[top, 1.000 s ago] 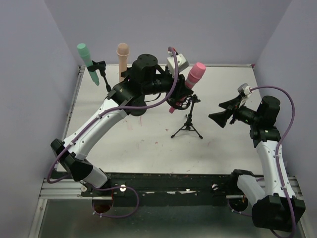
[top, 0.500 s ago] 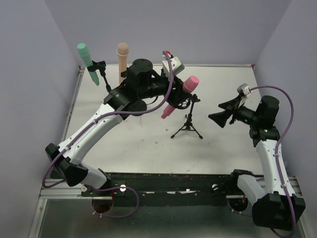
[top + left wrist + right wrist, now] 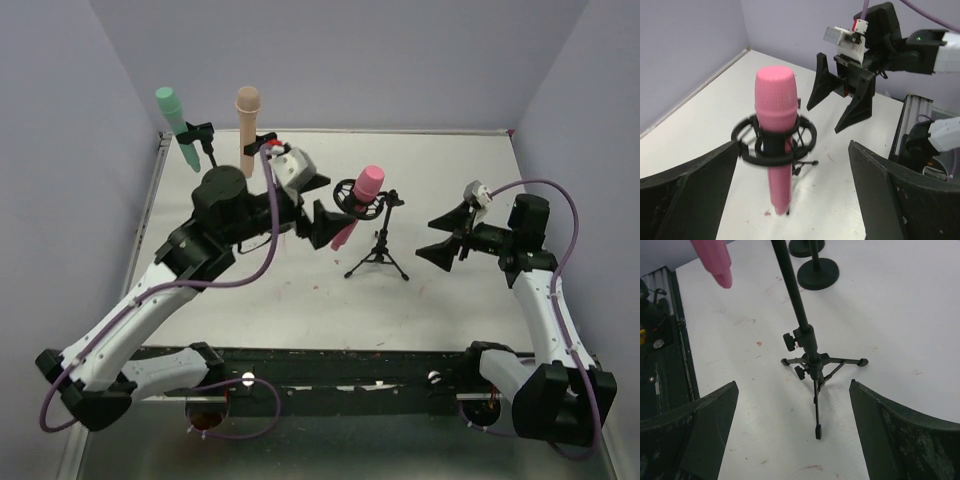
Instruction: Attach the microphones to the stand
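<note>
At centre of table point(image 3: 450, 300), pink microphone point(image 3: 774, 115) sits through the black ring mount point(image 3: 807, 136) of the tripod stand point(image 3: 812, 362), head up, handle tail poking out below, leaning in top view. It looks light, rigid plastic, smooth and tapering, so probably slippery toward the thin end. Best hold is on the handle just under the head, pinched across its width. Avoid the ring, which looks flimsy, and the small stand could tip. Left gripper point(image 3: 325, 205) is near it, fingers spread wide either side of the mic in wrist view, touching nothing. Right gripper point(image 3: 438, 233) is spread too, empty, well apart on the stand's other side, facing it. Mint green microphone point(image 3: 175, 125) and peach microphone point(image 3: 247, 120) are held upright at back left.
</note>
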